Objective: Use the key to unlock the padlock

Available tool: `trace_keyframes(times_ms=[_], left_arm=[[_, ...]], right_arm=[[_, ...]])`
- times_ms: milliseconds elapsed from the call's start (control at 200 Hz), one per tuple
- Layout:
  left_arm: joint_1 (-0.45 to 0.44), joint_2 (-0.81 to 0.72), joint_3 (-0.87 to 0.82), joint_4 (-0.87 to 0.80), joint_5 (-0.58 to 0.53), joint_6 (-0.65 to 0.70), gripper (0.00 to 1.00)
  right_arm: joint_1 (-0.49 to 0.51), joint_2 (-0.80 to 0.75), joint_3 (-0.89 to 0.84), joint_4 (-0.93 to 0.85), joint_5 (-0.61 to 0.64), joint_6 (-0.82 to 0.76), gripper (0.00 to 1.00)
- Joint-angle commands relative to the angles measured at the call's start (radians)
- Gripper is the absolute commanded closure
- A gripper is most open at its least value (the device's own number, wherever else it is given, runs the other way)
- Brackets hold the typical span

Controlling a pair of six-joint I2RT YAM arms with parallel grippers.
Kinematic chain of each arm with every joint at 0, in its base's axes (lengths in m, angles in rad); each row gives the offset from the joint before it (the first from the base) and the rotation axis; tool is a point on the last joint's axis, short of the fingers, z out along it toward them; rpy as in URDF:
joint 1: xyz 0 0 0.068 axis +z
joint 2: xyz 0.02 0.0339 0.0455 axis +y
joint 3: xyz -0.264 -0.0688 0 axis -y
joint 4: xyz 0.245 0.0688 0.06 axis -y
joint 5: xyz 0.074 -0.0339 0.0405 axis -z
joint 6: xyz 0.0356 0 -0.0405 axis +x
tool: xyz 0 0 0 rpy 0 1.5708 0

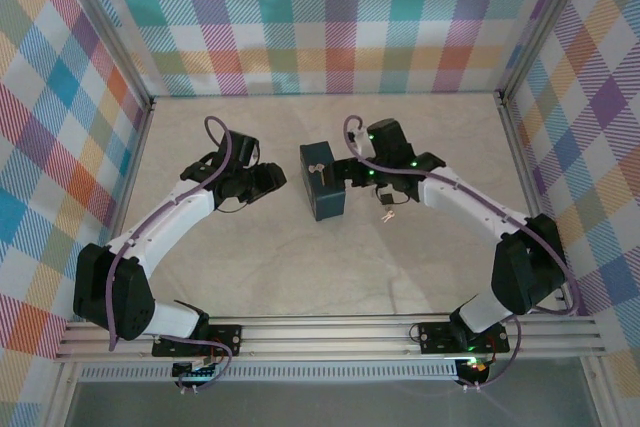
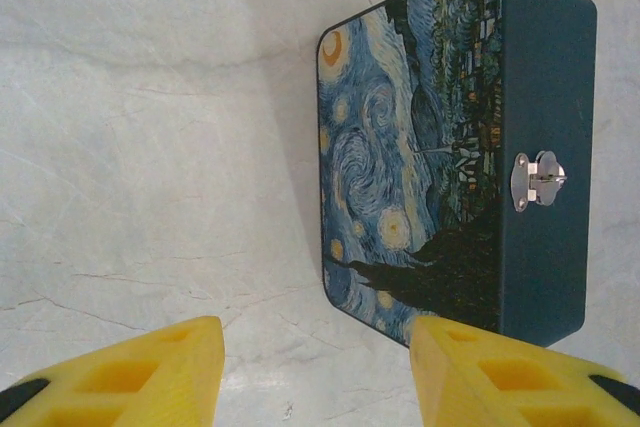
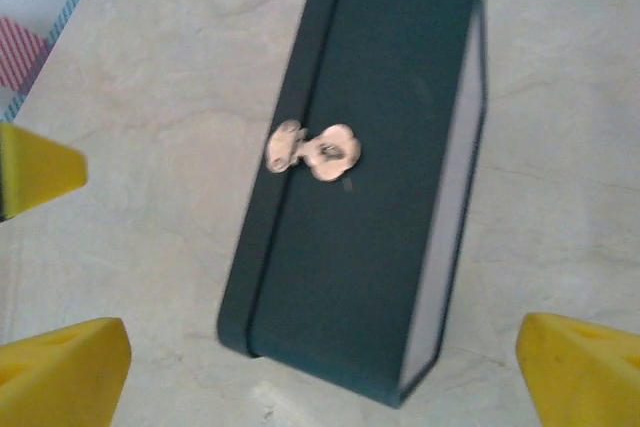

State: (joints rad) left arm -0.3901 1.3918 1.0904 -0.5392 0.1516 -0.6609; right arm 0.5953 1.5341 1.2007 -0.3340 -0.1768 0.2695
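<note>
Gaping wide, the right gripper (image 3: pixel 320 377) holds nothing.

Left end effector (image 2: pixel 315 372) parted, right end effector (image 3: pixel 320 372) spread wide.

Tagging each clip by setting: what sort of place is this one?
Probably a purpose-built robot test cell, not a home or workshop: plaid-printed walls on a metal frame enclose a pale marble-look tabletop, with the left arm and right arm bolted to a rail at its near edge.

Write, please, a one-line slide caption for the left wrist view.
Open left tool facing the swirl-painted blue box, silver latch on its side, on the pale table.
</note>
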Motion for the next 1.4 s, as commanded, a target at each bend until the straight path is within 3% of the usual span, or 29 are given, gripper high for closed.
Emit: trace_keyframes(times_ms=[0,305,490,745,980,1055,1090,1395], left_arm=[[0.008,-0.033,-0.013,-0.032,-0.017,0.017,0.48],[0.008,-0.063,-0.035,-0.035,-0.020,0.022,0.48],[0.008,-0.065,-0.052,-0.027,-0.015,0.019,0.48],[0.010,-0.071,-0.063,-0.027,-0.018,0.024,0.48],[0.017,-0.070,-0.065,-0.027,-0.019,0.032,0.48],[0.017,-0.068,-0.065,-0.031,-0.019,0.035,0.48],[0.017,-0.069,-0.065,-0.030,-0.020,0.035,0.48],[0.019,-0.067,-0.070,-0.019,-0.011,0.028,0.48]], right_arm=[[0.039,0.041,0.049,-0.010,0.053,-0.027,0.00],[0.101,0.104,0.079,-0.044,0.236,-0.020,0.00],[0.136,0.154,0.089,-0.009,0.263,0.001,0.00],[0.156,0.223,0.118,-0.014,0.259,0.006,0.00],[0.138,0.233,0.074,0.028,0.207,0.052,0.10],[0.137,0.234,0.079,0.025,0.203,0.033,0.07],[0.138,0.232,0.075,0.030,0.204,0.029,0.00],[0.138,0.223,0.034,0.101,0.184,-0.031,0.02]])
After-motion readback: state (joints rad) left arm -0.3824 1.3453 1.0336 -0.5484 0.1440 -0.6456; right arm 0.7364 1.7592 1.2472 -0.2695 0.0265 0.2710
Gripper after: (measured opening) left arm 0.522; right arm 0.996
